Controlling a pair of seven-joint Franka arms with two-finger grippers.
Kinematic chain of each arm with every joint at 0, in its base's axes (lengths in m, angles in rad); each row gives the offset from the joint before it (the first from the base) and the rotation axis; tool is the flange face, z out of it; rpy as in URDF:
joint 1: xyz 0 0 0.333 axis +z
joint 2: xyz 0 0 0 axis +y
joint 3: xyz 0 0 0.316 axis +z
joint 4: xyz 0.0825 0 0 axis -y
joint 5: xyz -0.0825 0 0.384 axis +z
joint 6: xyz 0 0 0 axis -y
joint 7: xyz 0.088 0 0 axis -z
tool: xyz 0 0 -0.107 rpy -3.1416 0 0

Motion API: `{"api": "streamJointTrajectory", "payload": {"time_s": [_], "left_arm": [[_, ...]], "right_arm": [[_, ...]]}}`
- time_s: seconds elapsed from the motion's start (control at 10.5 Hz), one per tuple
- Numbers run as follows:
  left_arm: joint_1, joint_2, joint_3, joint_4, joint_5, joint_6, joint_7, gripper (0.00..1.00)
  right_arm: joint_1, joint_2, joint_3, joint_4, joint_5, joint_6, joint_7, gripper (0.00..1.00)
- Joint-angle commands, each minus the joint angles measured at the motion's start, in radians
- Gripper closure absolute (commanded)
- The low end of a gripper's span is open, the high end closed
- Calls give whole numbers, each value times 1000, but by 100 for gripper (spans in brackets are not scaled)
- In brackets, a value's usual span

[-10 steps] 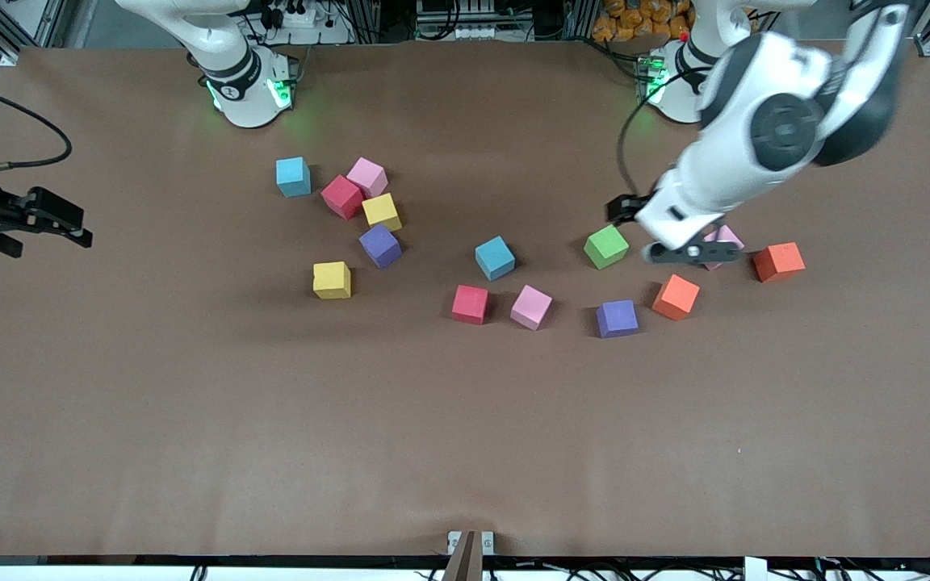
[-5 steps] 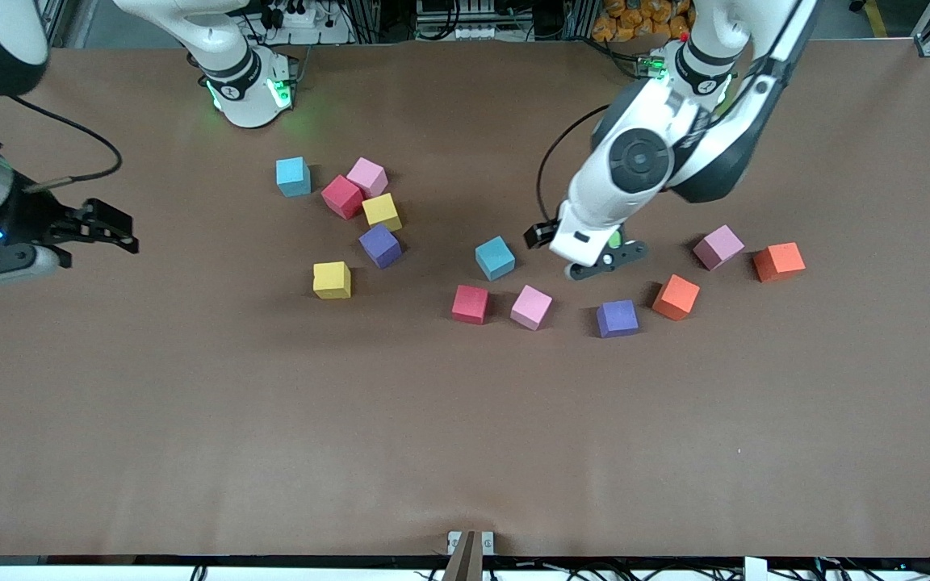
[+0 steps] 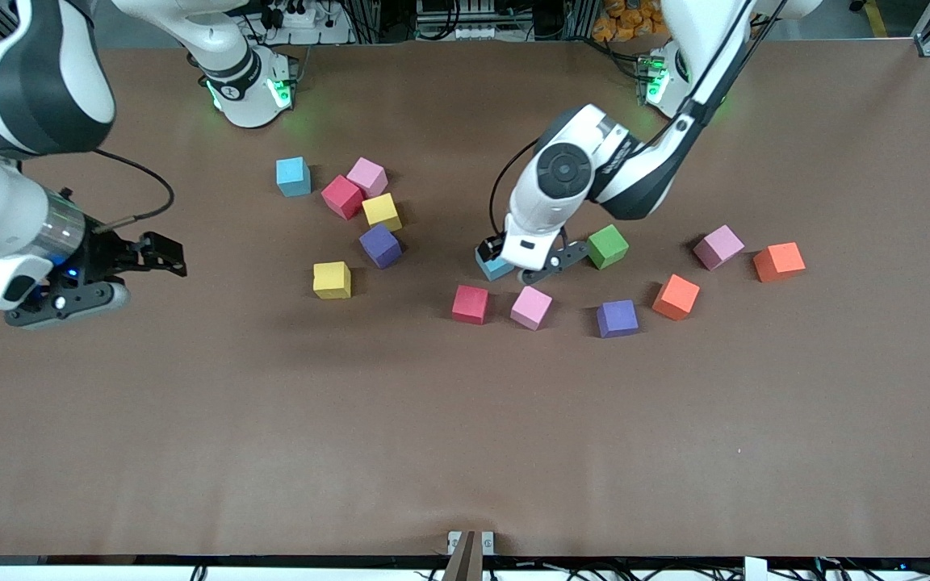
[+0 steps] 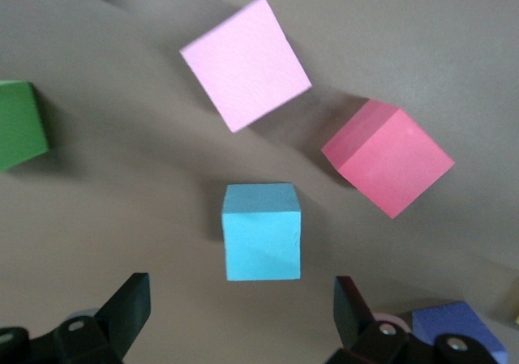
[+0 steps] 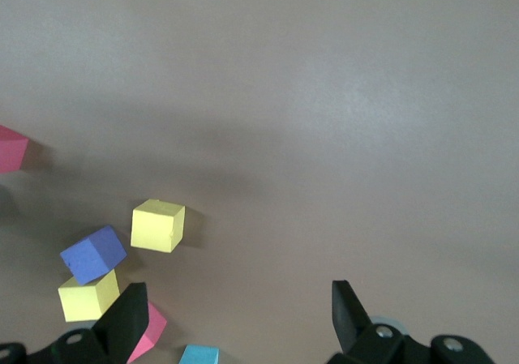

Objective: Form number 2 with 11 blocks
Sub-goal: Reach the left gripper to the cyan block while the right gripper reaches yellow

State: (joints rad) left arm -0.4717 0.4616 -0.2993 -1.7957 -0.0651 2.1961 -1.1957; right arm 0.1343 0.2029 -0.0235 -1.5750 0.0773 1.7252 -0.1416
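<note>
Brown table [image 3: 465, 420]: left claw [image 4: 239, 311] open over sky-blue block [image 4: 261, 231].

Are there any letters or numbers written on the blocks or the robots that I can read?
None: the blocks, like the sky blue block and the pink block, have plain faces.
None on the brown table either.
None readable on the left end effector or the right end effector.
</note>
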Motion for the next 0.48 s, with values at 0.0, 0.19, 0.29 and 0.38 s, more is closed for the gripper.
{"api": "streamJointTrajectory", "payload": {"time_s": [0.0,0.19,0.29,0.38], "left_arm": [[-30,95,5,77,85,-3,-79,0],[-42,114,3,81,97,-1,-88,0],[-54,126,5,81,97,1,-90,0],[-56,140,5,82,96,2,-90,0]], "right_arm": [[37,25,-1,-52,15,80,-1,0],[53,59,-1,-59,71,82,5,0],[68,64,-1,-91,82,112,22,0],[88,53,-1,-150,82,157,69,0]]}}
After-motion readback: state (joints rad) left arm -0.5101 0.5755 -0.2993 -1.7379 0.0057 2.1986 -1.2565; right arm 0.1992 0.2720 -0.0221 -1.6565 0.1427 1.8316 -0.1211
